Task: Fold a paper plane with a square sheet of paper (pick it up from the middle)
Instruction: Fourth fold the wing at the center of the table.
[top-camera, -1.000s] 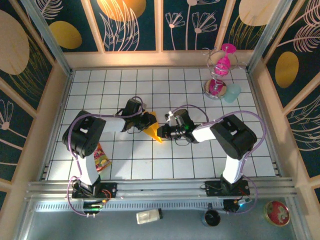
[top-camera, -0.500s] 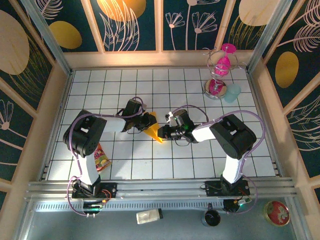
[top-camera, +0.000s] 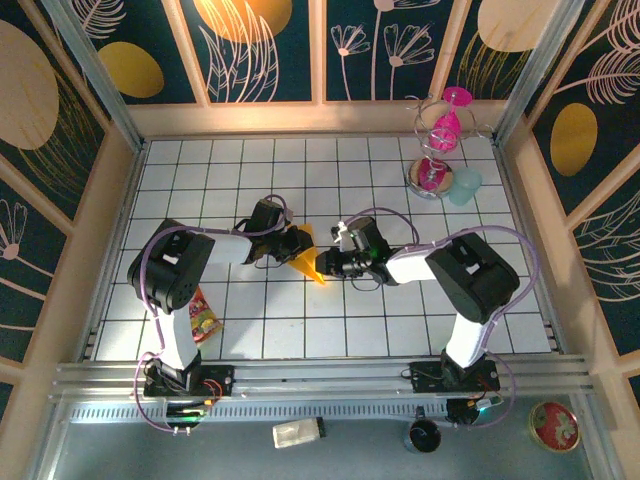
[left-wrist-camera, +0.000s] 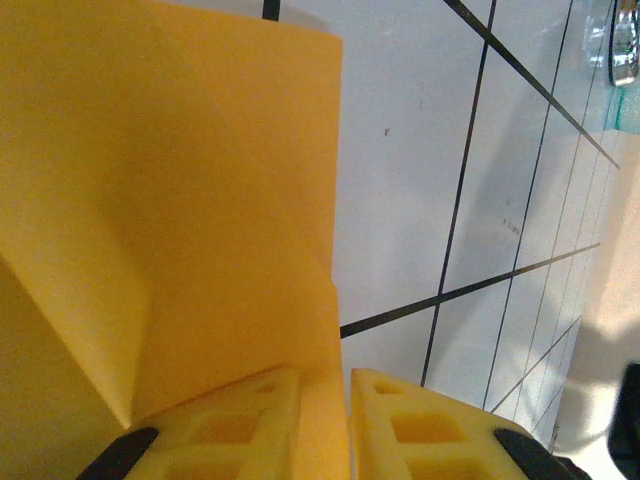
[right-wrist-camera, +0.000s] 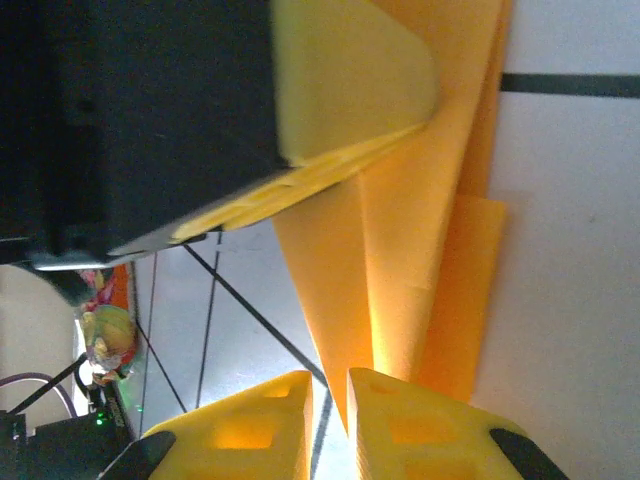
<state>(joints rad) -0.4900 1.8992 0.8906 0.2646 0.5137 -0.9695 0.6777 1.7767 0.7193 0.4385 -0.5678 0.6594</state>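
Observation:
The square sheet of paper (top-camera: 309, 260) is creased into a narrow orange-yellow pointed wedge, close to a paper plane shape, and sits mid-table between both arms. My left gripper (top-camera: 297, 246) is shut on its wide end. In the left wrist view the paper (left-wrist-camera: 170, 200) runs down between the yellow fingers (left-wrist-camera: 235, 425). My right gripper (top-camera: 322, 266) is shut on the pointed end. In the right wrist view the paper's layered folds (right-wrist-camera: 400, 250) narrow to a tip between the two yellow pads (right-wrist-camera: 420, 425). The left gripper's finger (right-wrist-camera: 350, 70) presses on the paper's far end there.
A red-yellow snack packet (top-camera: 203, 320) lies by the left arm's base. A pink hourglass stand (top-camera: 438, 140) and a teal object (top-camera: 465, 185) sit at the back right. Wooden walls ring the white tiled table (top-camera: 250, 330).
The right arm's elbow has shifted slightly to the right. Both grippers stay shut on the paper in the same spot.

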